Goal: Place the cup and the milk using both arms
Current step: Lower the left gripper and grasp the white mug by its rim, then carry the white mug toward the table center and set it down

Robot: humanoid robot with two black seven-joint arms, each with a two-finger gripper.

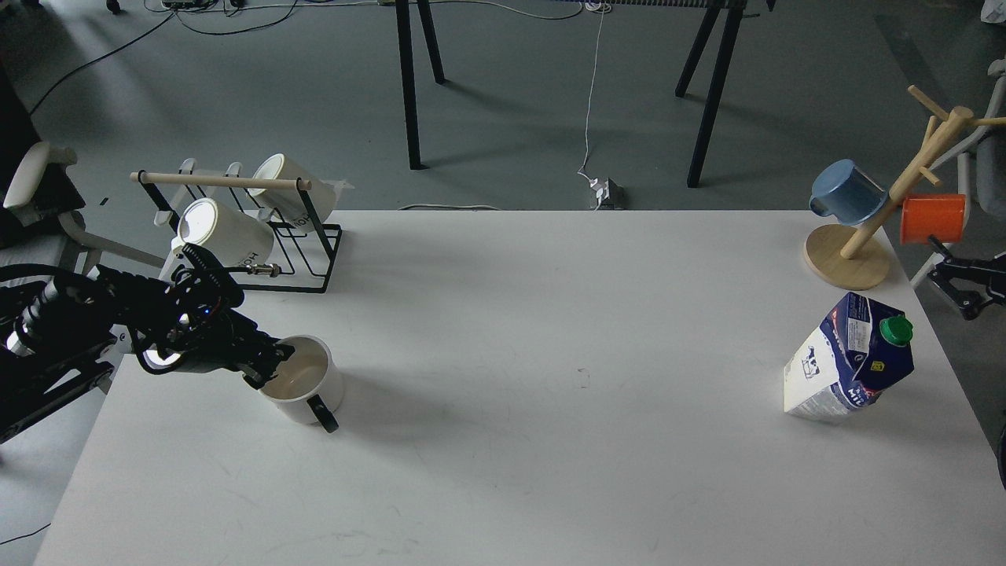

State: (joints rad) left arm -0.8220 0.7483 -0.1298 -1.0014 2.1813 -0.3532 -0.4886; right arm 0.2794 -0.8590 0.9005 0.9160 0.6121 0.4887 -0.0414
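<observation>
The cup (302,383) sits near the left edge of the white worktop (503,440), upright with its mouth open to the view. It is squat and white, cream inside, with a black loop handle pointing toward the near edge. The left gripper (266,369) reaches in from the left and meets the cup at its left rim; its dark fingers appear to straddle the wall there, one inside and one outside, but whether they are pressed onto it I cannot tell.

The milk (850,358) stands well apart, by the right edge of the worktop. It is a blue-and-white gable-top carton with a round green cap (895,330) on the sloped top and a small cow drawing on its white side. It is taller than the cup and appears tilted to the right.

The right gripper (955,283) shows only as a dark shape at the right edge, beyond the worktop and short of the milk; its fingers cannot be made out.

Behind the cup, a black wire rack (302,259) holds two white jugs (224,232). At the far right corner a wooden mug tree (853,255) carries a blue mug (847,192) and an orange mug (933,218).
</observation>
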